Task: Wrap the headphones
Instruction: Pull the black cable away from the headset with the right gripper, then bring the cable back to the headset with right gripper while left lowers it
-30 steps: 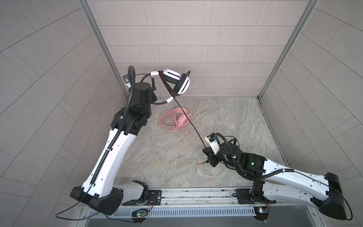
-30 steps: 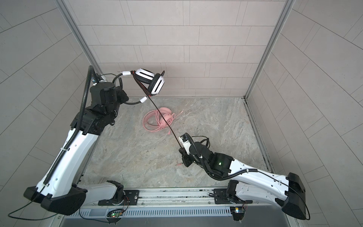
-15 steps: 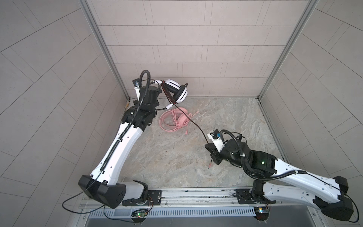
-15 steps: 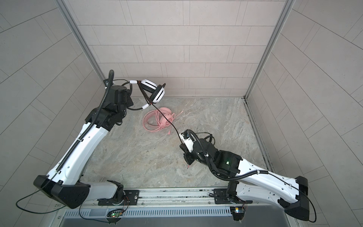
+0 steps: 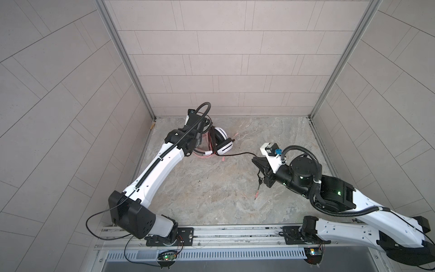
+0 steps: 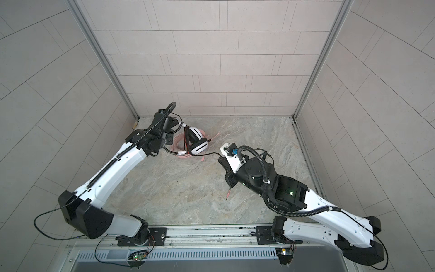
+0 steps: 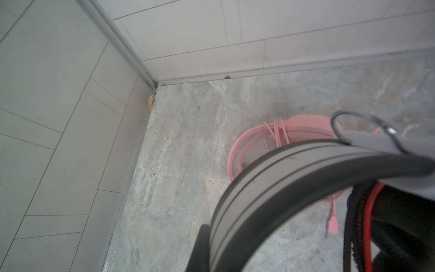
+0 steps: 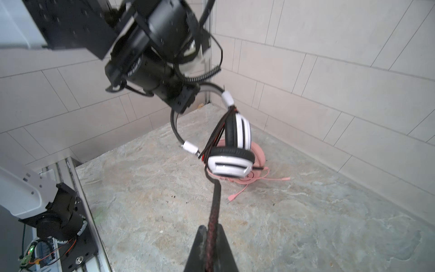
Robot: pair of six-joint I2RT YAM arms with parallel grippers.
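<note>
My left gripper (image 8: 179, 110) is shut on the headband of the white-and-black headphones (image 5: 222, 141) (image 6: 196, 141), holding them low by the back left corner. Their earcups (image 8: 233, 150) hang just over the pink headphones (image 6: 179, 143) (image 7: 303, 127), which lie on the floor with their pink cable coiled round them. Several turns of black cable are wound round the earcups. The rest of the black cable (image 5: 240, 154) (image 8: 215, 207) runs to my right gripper (image 5: 255, 161) (image 8: 210, 229), shut on it. Its plug end (image 5: 257, 193) dangles below that gripper.
Tiled walls close in the stone floor (image 5: 211, 200) on three sides. The left arm stands close to the left wall. A metal rail (image 5: 235, 232) with both arm bases runs along the front. A small yellow piece (image 7: 150, 101) sits in the back left corner.
The left arm has come down and forward, lowering the white-and-black headphones onto the pink pair. The right gripper has shifted right and back with the cable, which now runs nearly level.
</note>
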